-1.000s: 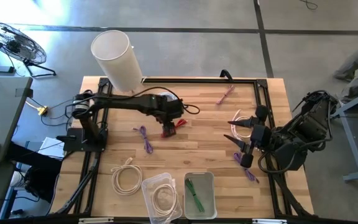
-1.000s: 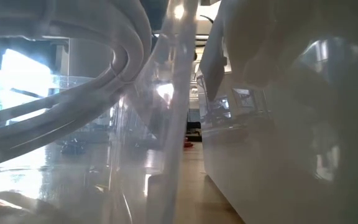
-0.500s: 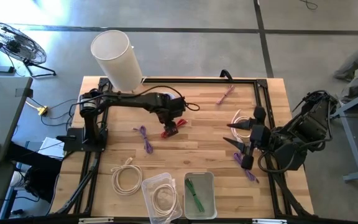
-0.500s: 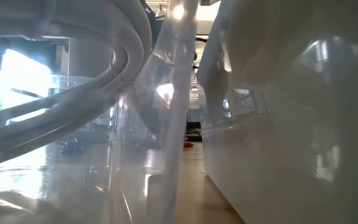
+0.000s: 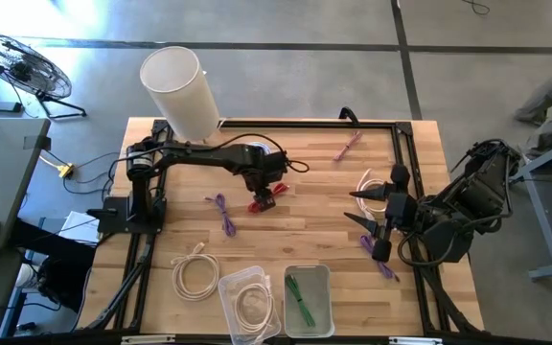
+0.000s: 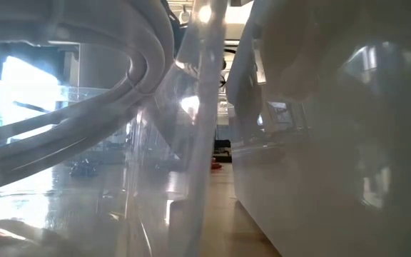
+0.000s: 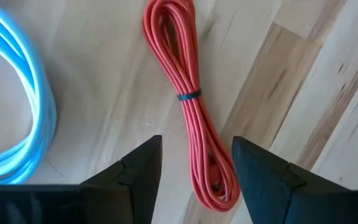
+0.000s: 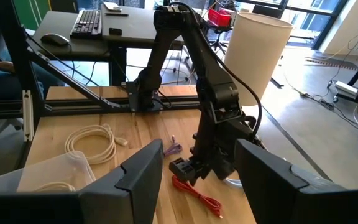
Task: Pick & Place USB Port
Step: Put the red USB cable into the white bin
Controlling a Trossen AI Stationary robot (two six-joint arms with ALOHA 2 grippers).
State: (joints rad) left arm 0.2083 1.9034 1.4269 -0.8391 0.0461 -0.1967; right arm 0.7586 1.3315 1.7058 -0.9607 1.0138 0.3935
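A red cable bundle (image 7: 190, 93), bound by a blue tie, lies flat on the wooden table near its middle (image 5: 274, 191). My left gripper (image 5: 262, 198) hangs above it, pointing down. In the left wrist view its open fingers (image 7: 196, 149) stand on either side of the bundle's end without touching it. My right gripper (image 5: 364, 208) waits open above the table's right side, facing the left arm (image 8: 201, 149). No USB port shows in any view.
A light blue cable (image 7: 17, 93) lies beside the red bundle. Purple cables (image 5: 223, 213) (image 5: 379, 257), a pink one (image 5: 348, 146) and white coils (image 5: 195, 271) (image 5: 367, 182) lie around. Two clear bins (image 5: 225, 286) (image 5: 326, 287) stand at the near edge and block the low view. A white cylinder (image 5: 180, 91) stands far left.
My left arm has come down a little over the red bundle; its gripper stays open above it. The red bundle and the right arm have kept still.
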